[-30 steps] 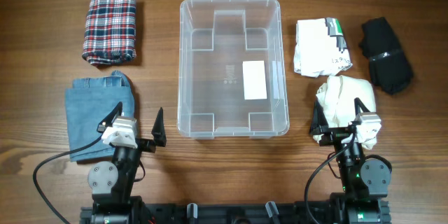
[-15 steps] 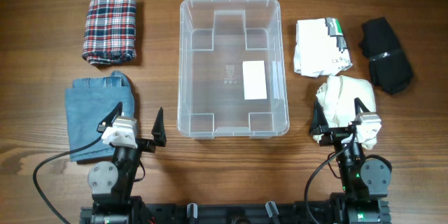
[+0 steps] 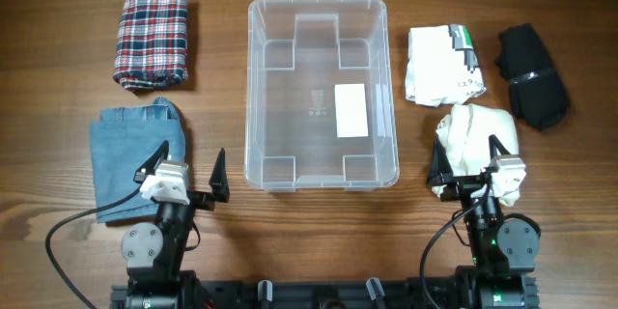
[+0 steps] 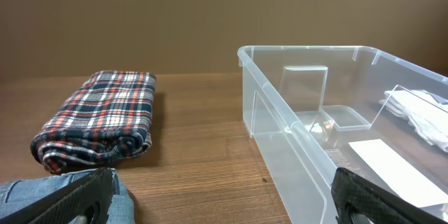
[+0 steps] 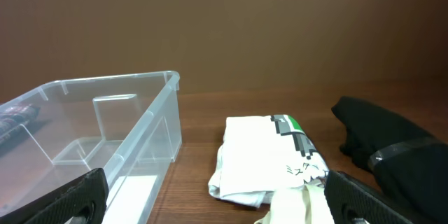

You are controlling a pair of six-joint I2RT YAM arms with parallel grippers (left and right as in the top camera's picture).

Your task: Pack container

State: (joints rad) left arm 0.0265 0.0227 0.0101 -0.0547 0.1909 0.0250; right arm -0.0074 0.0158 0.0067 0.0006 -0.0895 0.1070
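**Overhead view.** The container [image 3: 299, 135] stands at the middle of the desk [image 3: 58, 106], upright and with nothing in it; only the white label [image 3: 351, 111] shows on its base. Left of it lie a folded plaid cloth [image 3: 152, 37] and, nearer the robot, a folded denim piece [image 3: 130, 159]. Right of it lie a white packaged garment [image 3: 442, 63], a black bundle [image 3: 531, 72] and a cream cloth [image 3: 478, 135]. The left gripper [image 3: 185, 166] is released and holds nothing, with one finger over the denim edge. The right gripper [image 3: 470, 159] is likewise spread wide and hangs over the near end of the cream cloth. Whether it touches the cloth cannot be told.

**Left wrist view.** Both finger ends sit at the lower corners with bare desk between them. The container's near long wall lies ahead to the right, and the plaid cloth ahead to the left.

**Right wrist view.** The fingers are parted, with a tip of cream cloth low between them. The container wall is on the left, the packaged garment is ahead and the black bundle is on the right.

**Probable faults.** No item is packed yet
- A pinch on a single layer is likely to unfold the cloth, which may then drape over the rim
- A low carry could catch the rim and shove the light, empty container
- The cream cloth is loosely bunched and may sag or slip from the gripper
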